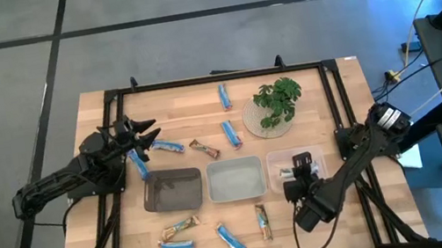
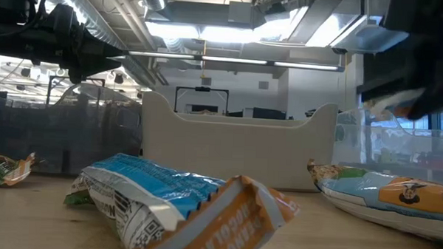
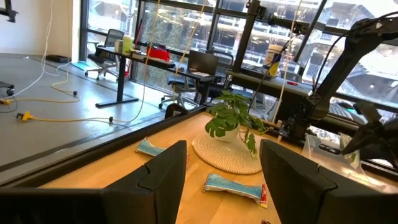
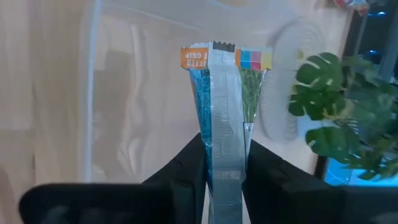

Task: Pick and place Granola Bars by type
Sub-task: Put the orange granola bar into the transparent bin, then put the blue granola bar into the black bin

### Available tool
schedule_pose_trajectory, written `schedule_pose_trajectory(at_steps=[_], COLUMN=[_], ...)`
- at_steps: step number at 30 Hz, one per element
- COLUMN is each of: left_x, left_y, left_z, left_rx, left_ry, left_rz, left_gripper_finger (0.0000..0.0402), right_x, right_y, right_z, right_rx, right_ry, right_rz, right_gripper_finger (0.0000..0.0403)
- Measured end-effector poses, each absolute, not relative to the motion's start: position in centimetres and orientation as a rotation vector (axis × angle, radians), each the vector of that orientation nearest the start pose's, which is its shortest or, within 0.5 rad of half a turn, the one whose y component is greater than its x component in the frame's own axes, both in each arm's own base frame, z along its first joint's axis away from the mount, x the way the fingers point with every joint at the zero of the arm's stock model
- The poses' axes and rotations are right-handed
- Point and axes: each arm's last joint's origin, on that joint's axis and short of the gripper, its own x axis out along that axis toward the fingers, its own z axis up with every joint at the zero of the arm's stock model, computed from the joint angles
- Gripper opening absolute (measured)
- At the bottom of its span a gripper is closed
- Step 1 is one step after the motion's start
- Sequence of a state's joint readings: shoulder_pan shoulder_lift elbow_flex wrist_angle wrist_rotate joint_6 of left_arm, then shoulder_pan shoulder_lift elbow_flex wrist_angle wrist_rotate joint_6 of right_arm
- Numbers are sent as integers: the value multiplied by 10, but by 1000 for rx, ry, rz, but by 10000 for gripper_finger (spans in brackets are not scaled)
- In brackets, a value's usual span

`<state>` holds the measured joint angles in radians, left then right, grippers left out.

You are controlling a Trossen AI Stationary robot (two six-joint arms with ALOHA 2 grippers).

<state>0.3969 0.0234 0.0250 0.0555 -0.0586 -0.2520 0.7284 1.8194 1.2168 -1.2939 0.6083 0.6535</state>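
Three small rectangular trays stand in a row mid-table: dark tray [image 1: 173, 190], translucent grey tray [image 1: 235, 180], clear tray [image 1: 292, 166]. They are presumably one per bar type.

Foil-wrapped granola bars lie loose on the wooden table [image 1: 305, 93]:
- blue bars [image 1: 224, 97] near the far edge and beside the leafy green plant on a round woven plate [image 1: 273, 107];
- one brown bar [image 1: 204, 149] ahead of the trays;
- a mixed cluster [image 1: 176, 231] at the near edge, unsorted.

Right gripper [image 1: 301, 167]: over the clear tray, fingers pinched on one blue-and-silver bar [image 4: 222, 118], held roughly level, likely for lowering into that tray.

Left gripper [image 1: 144, 134]: raised at the table's left, fingers spread, nothing between them; a blue bar [image 1: 138, 164] lies just beside it, a probable next pick.
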Motion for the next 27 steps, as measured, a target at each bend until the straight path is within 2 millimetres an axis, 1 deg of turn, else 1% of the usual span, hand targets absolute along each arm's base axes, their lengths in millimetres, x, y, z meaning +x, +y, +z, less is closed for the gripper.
schedule_pose_trajectory(at_steps=[3, 7, 13, 16, 18, 21, 24, 27], left_x=[89, 89, 89, 89, 89, 89, 89, 89], left_y=[39, 39, 39, 39, 39, 39, 39, 39], left_z=[176, 176, 176, 176, 176, 176, 176, 176], left_rx=[-238, -238, -237, -237, -238, -237, -237, -237], left_ry=[-114, -114, -114, -113, -113, -113, -113, -114], left_rz=[446, 443, 442, 441, 442, 442, 442, 442], left_gripper_finger=[196, 196, 196, 196, 196, 196, 196, 196], right_x=[227, 226, 228, 228, 228, 229, 225, 218], right_y=[180, 179, 177, 176, 176, 177, 173, 165], right_z=[177, 176, 175, 175, 176, 184, 204, 227], right_rx=[-648, -617, -549, -562, -608, -631, -642, -516], right_ry=[1367, 1382, 1403, 1413, 1447, 1447, 1429, 1377], right_rz=[-378, -388, -409, -395, -345, -360, -420, -422], right_gripper_finger=[84, 93, 137, 156, 163, 167, 167, 167])
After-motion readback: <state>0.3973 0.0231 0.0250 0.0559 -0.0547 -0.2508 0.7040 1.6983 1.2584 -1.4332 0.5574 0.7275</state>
